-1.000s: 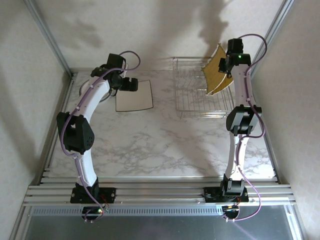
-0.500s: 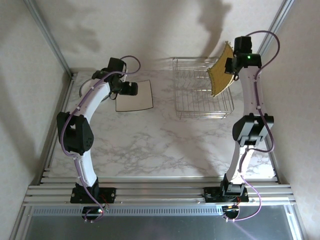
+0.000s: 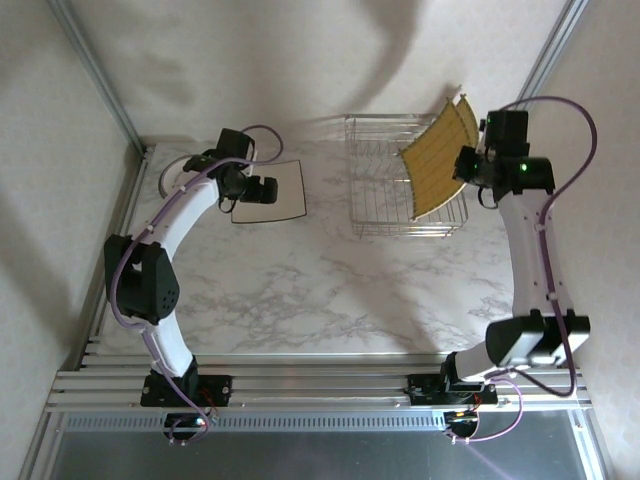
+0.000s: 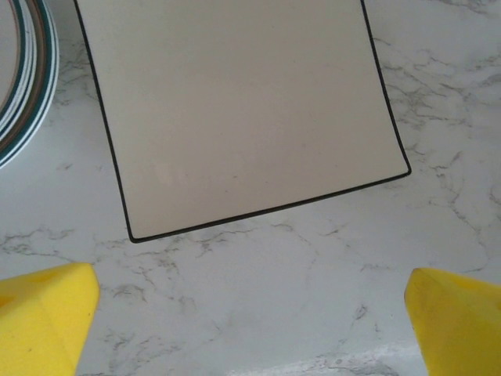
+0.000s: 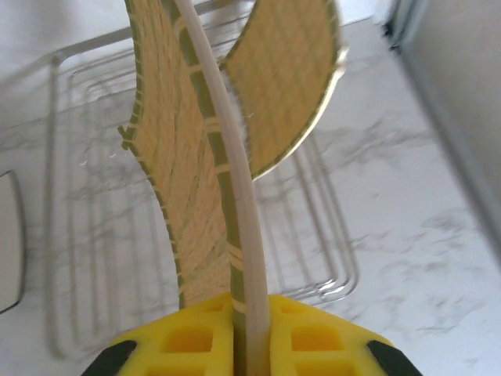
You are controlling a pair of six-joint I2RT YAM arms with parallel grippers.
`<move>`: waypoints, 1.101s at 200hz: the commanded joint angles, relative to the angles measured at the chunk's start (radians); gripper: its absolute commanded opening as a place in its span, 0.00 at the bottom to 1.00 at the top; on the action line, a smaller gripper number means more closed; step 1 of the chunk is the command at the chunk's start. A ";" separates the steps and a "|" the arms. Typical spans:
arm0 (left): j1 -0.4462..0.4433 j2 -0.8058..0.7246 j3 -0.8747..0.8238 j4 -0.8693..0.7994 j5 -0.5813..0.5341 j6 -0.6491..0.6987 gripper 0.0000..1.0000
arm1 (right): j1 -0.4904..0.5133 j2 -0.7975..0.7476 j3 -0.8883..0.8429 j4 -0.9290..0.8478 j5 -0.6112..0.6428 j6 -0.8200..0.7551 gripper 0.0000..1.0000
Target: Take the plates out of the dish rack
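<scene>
A white marble-patterned table [image 3: 320, 290] sits inside pale textured walls [image 3: 250, 60], with aluminium rails [image 3: 320, 382] along its near edge. The dish rack [image 3: 380, 185] stands right of centre, toward the back. The right gripper [image 5: 243, 317] is clamped on a yellow woven plate [image 5: 180, 180], held tilted above the rack. The left gripper [image 4: 250, 321], spread wide and empty, hovers over a white square plate [image 4: 243, 110] lying flat at far left, beside stacked round plates [image 4: 23, 86].

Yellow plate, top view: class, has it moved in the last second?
Yes. The yellow plate, in the right gripper, has shifted toward the dish rack's near right corner.
</scene>
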 commanded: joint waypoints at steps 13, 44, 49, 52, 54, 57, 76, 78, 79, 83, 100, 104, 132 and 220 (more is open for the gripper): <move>-0.028 -0.054 -0.024 0.013 -0.030 -0.027 1.00 | 0.007 -0.167 -0.202 0.237 -0.263 0.166 0.00; -0.063 -0.059 -0.001 0.000 -0.051 -0.041 1.00 | 0.007 -0.280 -0.391 0.393 -0.436 0.274 0.00; -0.068 -0.058 0.002 -0.001 -0.054 -0.042 1.00 | 0.006 -0.291 -0.412 0.413 -0.455 0.287 0.00; -0.071 -0.058 0.006 -0.003 -0.054 -0.043 1.00 | 0.007 -0.299 -0.423 0.424 -0.466 0.295 0.00; -0.074 -0.057 0.007 -0.004 -0.055 -0.044 1.00 | 0.006 -0.305 -0.431 0.430 -0.473 0.300 0.00; -0.077 -0.055 0.010 -0.005 -0.056 -0.044 1.00 | 0.006 -0.308 -0.439 0.437 -0.482 0.307 0.00; -0.093 -0.051 0.023 -0.013 -0.068 -0.049 1.00 | 0.007 -0.338 -0.521 0.539 -0.583 0.377 0.00; -0.095 -0.052 0.023 -0.013 -0.069 -0.050 1.00 | 0.007 -0.341 -0.532 0.554 -0.596 0.386 0.00; -0.095 -0.052 0.023 -0.013 -0.068 -0.050 1.00 | 0.006 -0.342 -0.537 0.564 -0.602 0.390 0.00; -0.097 -0.052 0.024 -0.010 -0.068 -0.052 0.99 | 0.006 -0.347 -0.561 0.601 -0.635 0.413 0.00; -0.104 -0.057 0.018 -0.005 -0.062 -0.058 1.00 | 0.007 -0.356 -0.654 0.774 -0.733 0.526 0.00; -0.106 -0.057 0.016 -0.004 -0.061 -0.058 1.00 | 0.007 -0.356 -0.674 0.814 -0.750 0.551 0.00; -0.115 -0.068 0.013 -0.006 -0.058 -0.063 0.99 | 0.007 -0.334 -0.762 0.997 -0.811 0.657 0.00; -0.076 -0.200 -0.098 0.217 0.288 -0.085 1.00 | 0.007 -0.211 -0.819 1.155 -0.868 0.729 0.00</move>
